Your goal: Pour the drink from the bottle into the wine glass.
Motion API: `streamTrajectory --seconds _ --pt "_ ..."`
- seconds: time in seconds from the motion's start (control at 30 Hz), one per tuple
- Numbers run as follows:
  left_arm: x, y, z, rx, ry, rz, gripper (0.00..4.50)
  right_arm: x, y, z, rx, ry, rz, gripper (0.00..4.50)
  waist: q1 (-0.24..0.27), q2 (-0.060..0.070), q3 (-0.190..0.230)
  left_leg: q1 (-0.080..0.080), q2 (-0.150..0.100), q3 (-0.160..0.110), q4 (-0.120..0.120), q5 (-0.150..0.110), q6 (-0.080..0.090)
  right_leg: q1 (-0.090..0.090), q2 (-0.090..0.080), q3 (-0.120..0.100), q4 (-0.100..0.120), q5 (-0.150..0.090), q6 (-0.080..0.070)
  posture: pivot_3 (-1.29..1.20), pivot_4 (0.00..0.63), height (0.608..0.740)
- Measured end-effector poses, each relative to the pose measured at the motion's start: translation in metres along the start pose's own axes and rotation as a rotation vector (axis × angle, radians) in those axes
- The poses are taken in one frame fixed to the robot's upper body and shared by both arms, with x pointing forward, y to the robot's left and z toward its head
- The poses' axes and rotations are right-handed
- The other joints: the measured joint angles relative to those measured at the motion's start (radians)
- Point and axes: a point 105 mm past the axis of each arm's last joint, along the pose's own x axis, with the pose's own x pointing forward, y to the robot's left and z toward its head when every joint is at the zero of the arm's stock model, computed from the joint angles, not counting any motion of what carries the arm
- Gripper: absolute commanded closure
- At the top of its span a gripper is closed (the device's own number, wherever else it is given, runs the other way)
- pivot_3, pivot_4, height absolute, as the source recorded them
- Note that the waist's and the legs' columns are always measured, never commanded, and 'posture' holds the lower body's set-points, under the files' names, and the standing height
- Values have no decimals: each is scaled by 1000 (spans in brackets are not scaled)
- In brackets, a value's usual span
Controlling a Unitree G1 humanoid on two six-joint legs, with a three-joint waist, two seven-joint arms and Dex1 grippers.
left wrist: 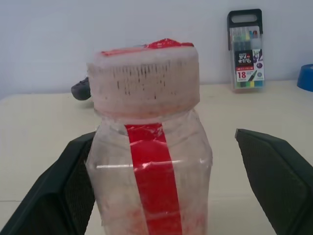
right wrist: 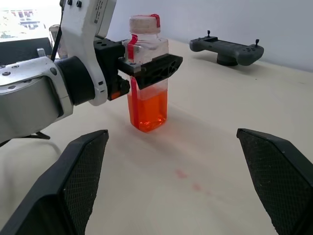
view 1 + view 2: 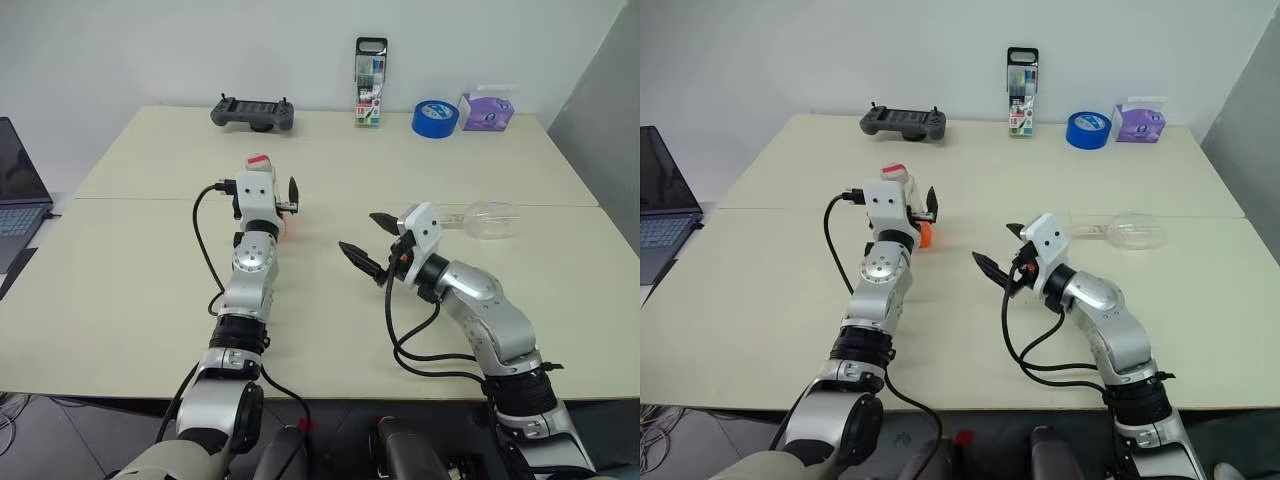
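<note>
The bottle [image 2: 146, 73] stands upright on the table [image 3: 150, 290], its drink [image 2: 147, 110] filling the lower part and the cap apparently on, between the wide-spread fingers of the left gripper [image 2: 146, 66], which has not closed on it. The wine glass [image 3: 487, 220] lies on its side behind the right gripper [image 3: 365, 242], whose jaws gape empty. I judge nothing poured: gripping, righting the glass and pouring all remain.
</note>
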Motion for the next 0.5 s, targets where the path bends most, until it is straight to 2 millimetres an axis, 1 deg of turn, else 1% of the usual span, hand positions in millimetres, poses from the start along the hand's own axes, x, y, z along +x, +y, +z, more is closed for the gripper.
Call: streamTrajectory --seconds 0.27,0.37,0.5 --pt "1 0 -9 -6 7 0 29 0 1 0 -1 -2 0 0 0 0 0 0 0 0 0 0 0 0 0 0 0 0 0 0 150 740" --pt "1 1 -7 -7 -9 8 641 0 1 1 -2 -4 3 0 0 0 0 0 0 0 0 0 0 0 0 0 0 0 0 0 150 740" --pt "2 4 -5 -1 -27 14 1915 1 3 1 -1 -4 7 0 0 0 0 0 0 -1 0 0 0 0 0 -1 0 0 0 0 150 740"
